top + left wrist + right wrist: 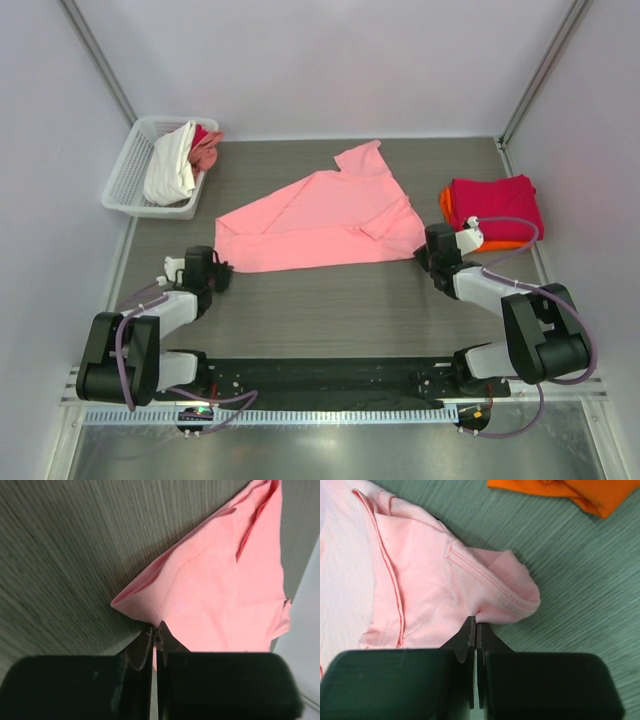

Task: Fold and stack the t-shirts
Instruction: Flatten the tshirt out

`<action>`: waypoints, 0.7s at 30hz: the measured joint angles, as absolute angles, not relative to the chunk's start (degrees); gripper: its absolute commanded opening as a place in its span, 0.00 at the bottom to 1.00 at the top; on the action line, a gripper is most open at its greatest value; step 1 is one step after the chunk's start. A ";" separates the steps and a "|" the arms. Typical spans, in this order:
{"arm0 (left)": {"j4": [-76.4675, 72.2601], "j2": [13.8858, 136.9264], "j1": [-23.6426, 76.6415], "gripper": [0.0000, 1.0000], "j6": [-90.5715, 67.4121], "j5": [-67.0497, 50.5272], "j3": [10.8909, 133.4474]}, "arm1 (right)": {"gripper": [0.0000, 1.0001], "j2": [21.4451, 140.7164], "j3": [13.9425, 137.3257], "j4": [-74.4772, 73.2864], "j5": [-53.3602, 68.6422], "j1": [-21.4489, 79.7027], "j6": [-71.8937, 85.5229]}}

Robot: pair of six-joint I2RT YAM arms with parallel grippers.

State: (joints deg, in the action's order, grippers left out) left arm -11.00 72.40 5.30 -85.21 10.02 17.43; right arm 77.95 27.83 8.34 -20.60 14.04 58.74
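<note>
Nearest me, the left gripper sits low on the table at the near left corner of the shirt. Its fingers are pressed together with the pink hem nipped between them, and the corner bunches into a small fold right at the tips. The right gripper is at the shirt's near right corner, jaws likewise closed tight on a puckered bit of stitched hem.

The shirt itself lies on the table between the two grippers, pink and spread roughly as a triangle. Its near edge runs fairly straight from one gripper to the other, and its far end, with a sleeve, reaches toward the back wall. A few creases show on its right side.

Just right of the shirt and not touching it sits a stack of folded clothes, red on top of orange. Off to the shirt's far left stands a white basket holding a bundled white cloth and a reddish cloth
</note>
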 measured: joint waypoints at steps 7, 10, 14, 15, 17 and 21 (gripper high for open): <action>2.57 72.27 5.30 0.00 -82.85 10.81 24.84 | 0.01 78.74 32.56 1.30 -24.14 15.92 59.18; 6.79 75.46 5.08 0.00 -82.04 10.46 31.20 | 0.01 82.02 40.45 -3.55 -25.58 15.97 59.09; 15.11 80.71 3.46 0.00 -80.01 8.80 46.85 | 0.01 86.32 57.63 -9.91 -25.87 15.62 57.56; 17.39 81.30 2.90 0.00 -79.09 8.45 51.68 | 0.01 86.56 61.91 -10.92 -25.85 15.55 56.97; 21.34 81.56 2.00 0.00 -77.34 8.36 61.12 | 0.01 86.59 71.35 -12.56 -26.11 15.49 55.31; 24.27 79.13 1.50 0.00 -74.26 9.02 72.29 | 0.01 83.09 80.79 -12.40 -26.79 15.33 53.21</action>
State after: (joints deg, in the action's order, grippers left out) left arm 24.27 79.13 1.50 -74.26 9.02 72.29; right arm 83.09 80.79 -12.40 -26.79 15.33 53.21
